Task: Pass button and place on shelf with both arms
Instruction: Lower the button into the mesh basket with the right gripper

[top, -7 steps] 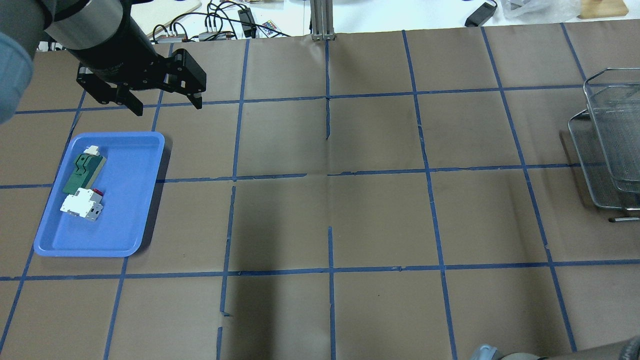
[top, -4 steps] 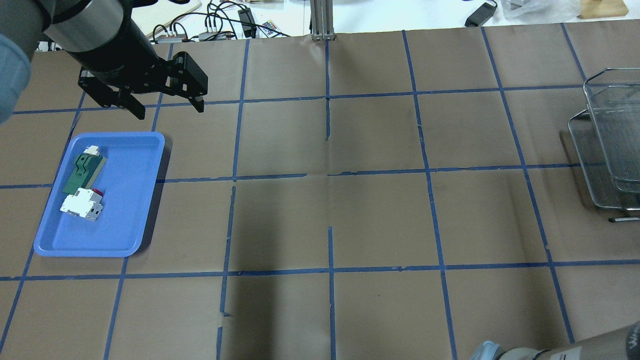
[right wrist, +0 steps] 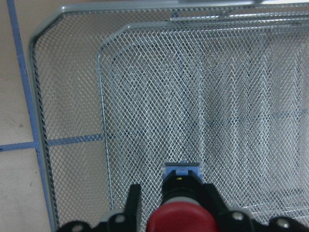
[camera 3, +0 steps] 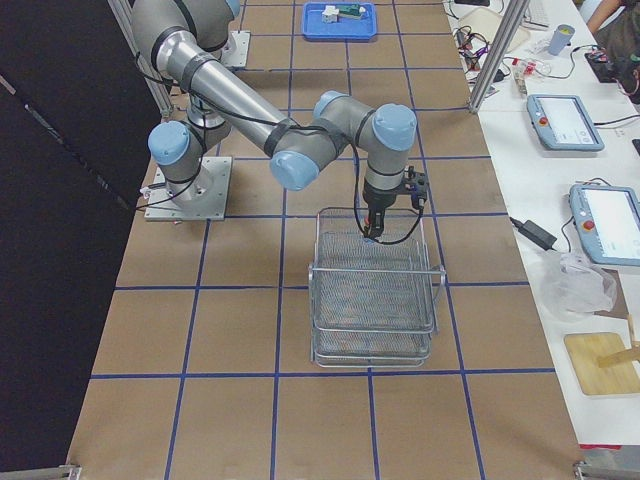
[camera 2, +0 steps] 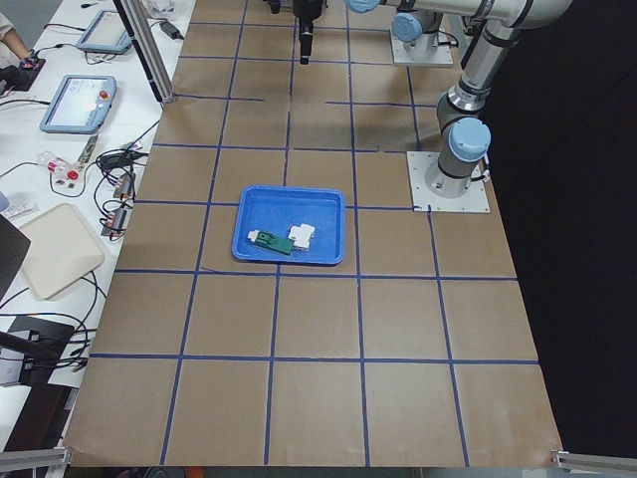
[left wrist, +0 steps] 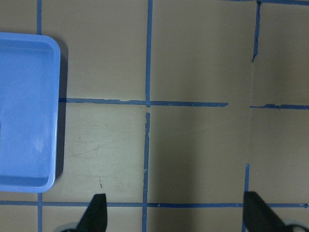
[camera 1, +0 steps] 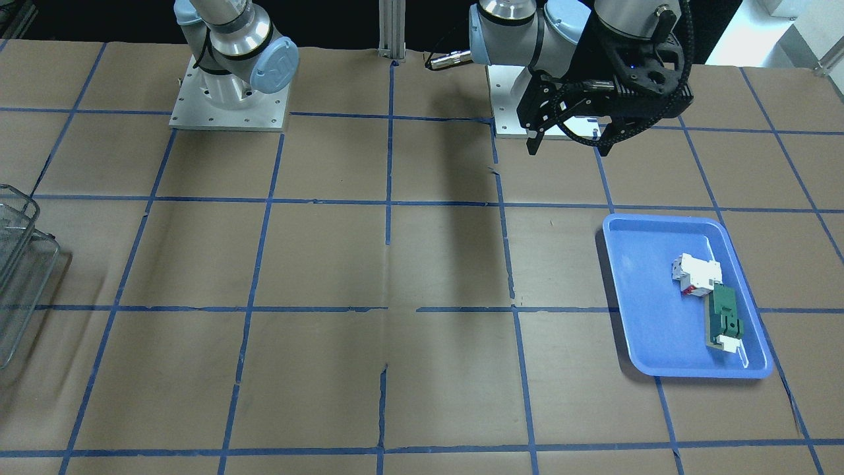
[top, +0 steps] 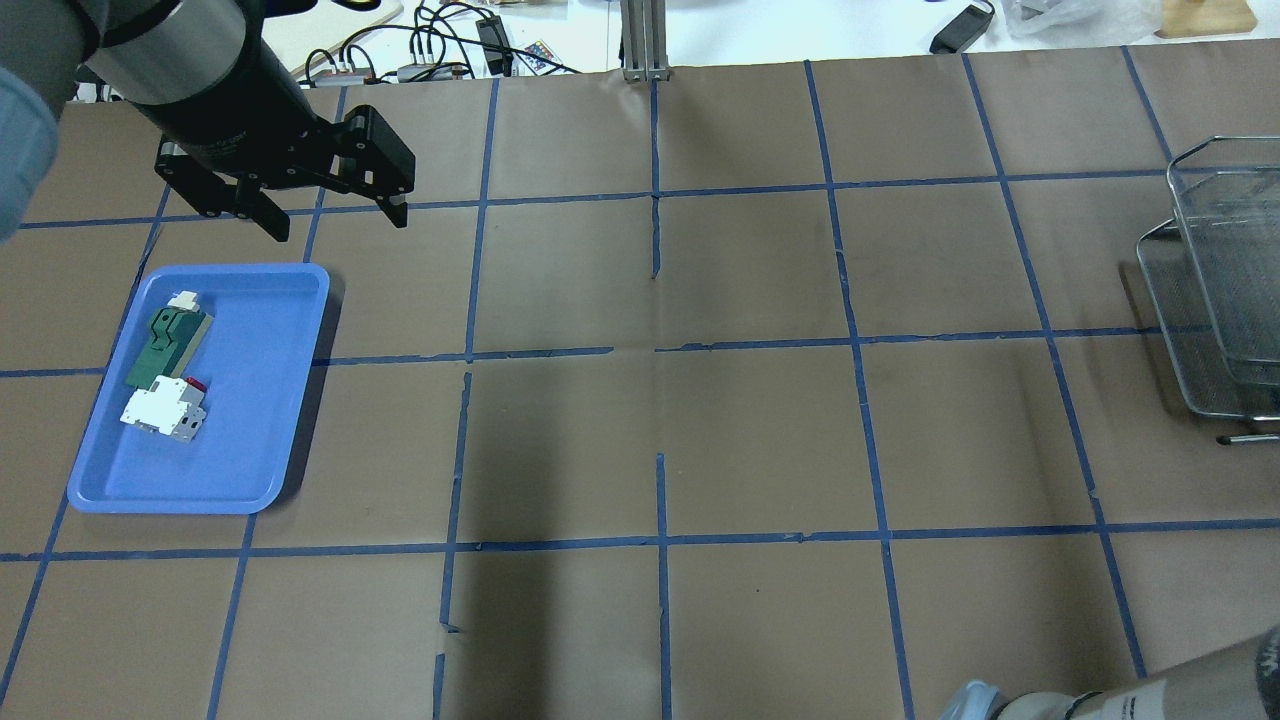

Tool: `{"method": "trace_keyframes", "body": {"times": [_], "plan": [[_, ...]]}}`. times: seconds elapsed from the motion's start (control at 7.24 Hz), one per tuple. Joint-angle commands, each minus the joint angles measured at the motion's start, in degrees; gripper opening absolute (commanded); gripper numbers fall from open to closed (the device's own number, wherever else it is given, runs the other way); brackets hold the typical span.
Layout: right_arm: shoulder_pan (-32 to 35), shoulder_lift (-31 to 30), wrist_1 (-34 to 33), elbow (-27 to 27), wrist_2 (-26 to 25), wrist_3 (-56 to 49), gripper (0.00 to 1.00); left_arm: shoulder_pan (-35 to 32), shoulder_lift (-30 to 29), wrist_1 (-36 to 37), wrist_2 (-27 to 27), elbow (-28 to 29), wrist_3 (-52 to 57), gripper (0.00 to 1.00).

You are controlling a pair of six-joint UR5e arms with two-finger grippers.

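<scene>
my right pincer (right wrist: 173, 200) letting go of the button (right wrist: 181, 221), over the shelf (right wrist: 67, 96) | reckon it's light, stiff, slick-capped; body's the spot to hold | left pincer (top: 337, 225) spread

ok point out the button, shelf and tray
button (right wrist: 181, 221), right wrist view, its red cap
shelf (camera 3: 380, 300), exterior right view, top tier mesh
tray (top: 255, 400), overhead view, bare floor
</scene>
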Motion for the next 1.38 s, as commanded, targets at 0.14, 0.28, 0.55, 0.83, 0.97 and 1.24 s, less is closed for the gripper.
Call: {"method": "trace_keyframes", "body": {"times": [0.14,0.28,0.55,0.83,0.97,1.24], "plan": [[0.0,0.0,0.1,0.1,-0.6,0.0,0.92,0.0,0.0,0.0,-0.2,0.0,0.1,1.00],[0.0,0.0,0.2,0.1,-0.6,0.0,0.92,0.0,0.0,-0.1,-0.1,-0.1,0.0,1.00],[0.1,-0.2,0.3,-0.1,-0.4,0.0,0.93,0.0,0.0,0.0,-1.5,-0.1,0.1,1.00],[0.2,-0.3,0.8,-0.8,-0.1,0.0,0.39,0.0,0.0,0.0,-1.5,-0.1,0.1,1.00],[0.2,-0.4,0.8,-0.8,-0.3,0.0,0.29,0.0,0.1,0.0,-1.6,-0.3,0.1,1.00],[0.2,-0.5,0.7,-0.8,-0.4,-0.1,0.99,0.0,0.0,0.0,-1.7,-0.3,0.1,1.00]]}}
